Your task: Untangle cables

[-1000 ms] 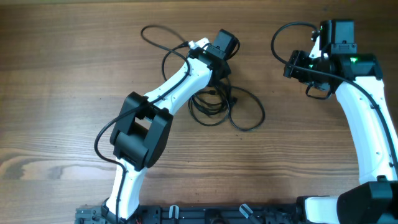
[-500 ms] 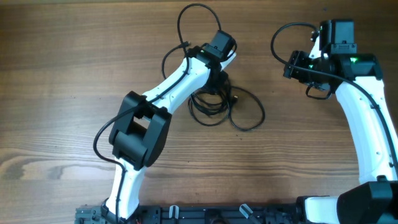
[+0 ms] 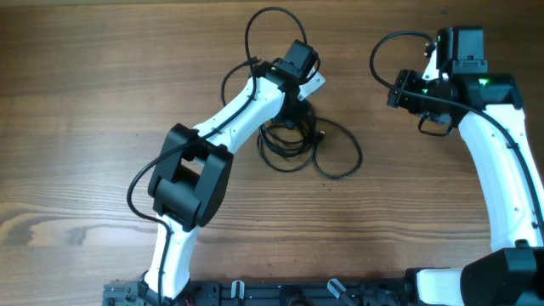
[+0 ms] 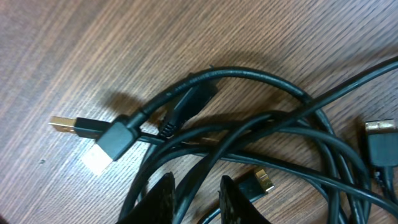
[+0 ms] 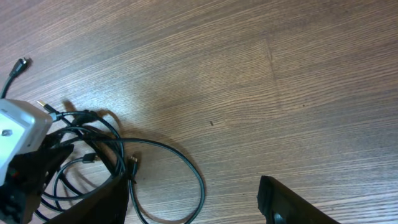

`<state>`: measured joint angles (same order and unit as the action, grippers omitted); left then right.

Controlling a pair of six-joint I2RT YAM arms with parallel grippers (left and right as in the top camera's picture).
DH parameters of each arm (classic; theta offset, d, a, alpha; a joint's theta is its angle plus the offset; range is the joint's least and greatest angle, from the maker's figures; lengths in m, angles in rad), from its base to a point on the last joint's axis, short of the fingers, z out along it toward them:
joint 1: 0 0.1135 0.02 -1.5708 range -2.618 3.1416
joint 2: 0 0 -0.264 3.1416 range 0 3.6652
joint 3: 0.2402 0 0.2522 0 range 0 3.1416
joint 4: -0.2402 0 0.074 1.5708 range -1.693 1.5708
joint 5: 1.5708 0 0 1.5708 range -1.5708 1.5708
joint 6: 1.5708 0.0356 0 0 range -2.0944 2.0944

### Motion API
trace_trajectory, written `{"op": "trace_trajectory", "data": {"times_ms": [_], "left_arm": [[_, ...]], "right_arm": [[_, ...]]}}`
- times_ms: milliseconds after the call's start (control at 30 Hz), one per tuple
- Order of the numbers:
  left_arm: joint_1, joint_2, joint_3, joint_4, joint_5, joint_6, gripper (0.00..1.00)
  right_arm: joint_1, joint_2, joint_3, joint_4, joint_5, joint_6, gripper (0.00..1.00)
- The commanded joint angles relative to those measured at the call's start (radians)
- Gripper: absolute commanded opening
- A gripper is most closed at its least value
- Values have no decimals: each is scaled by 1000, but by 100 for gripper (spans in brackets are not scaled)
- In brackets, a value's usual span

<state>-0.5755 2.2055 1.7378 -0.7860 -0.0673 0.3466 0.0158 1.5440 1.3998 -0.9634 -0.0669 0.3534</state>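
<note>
The brown wood-grain table (image 3: 76,102) fills every view. Your left gripper (image 4: 198,194) sits low over the thin black cables (image 4: 249,121). Its 2 dark fingertips (image 4: 163,198) are parted only narrowly and 1 strand runs down between them. You cannot tell from these views whether that strand is pinched. Just beyond the tips the cords cross and overlap in a knot. A black USB plug with a gold end (image 4: 93,132) lies flat on the wood at its left edge, and a smaller gold-tipped plug (image 4: 262,181) lies just beside the right fingertip. From overhead, the tangle sits near the table's middle, half under the white left arm (image 3: 242,110). 1 loose cable end reaches toward the far edge and a loop spreads to the right. Your right gripper (image 5: 193,186) is spread wide with nothing between its fingers, well apart from the tangle, which lies off to its left
</note>
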Motion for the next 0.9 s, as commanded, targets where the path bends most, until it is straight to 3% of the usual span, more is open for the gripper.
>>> {"op": "trace_trajectory", "data": {"times_ms": [0,400,567,867], "left_arm": [[3,61,-6,-21,18,17,22],[3,65,-6,-34,18,16,4],[1,48,0,-15,18,9,4],[1,-262,54,-12,19,-166,4]], "right_arm": [[-2,10,14,-2,-2,-13,68],[-2,10,14,1,-2,-13,68],[-2,10,14,5,-2,-13,68],[-2,10,14,9,-2,-13,68]]}}
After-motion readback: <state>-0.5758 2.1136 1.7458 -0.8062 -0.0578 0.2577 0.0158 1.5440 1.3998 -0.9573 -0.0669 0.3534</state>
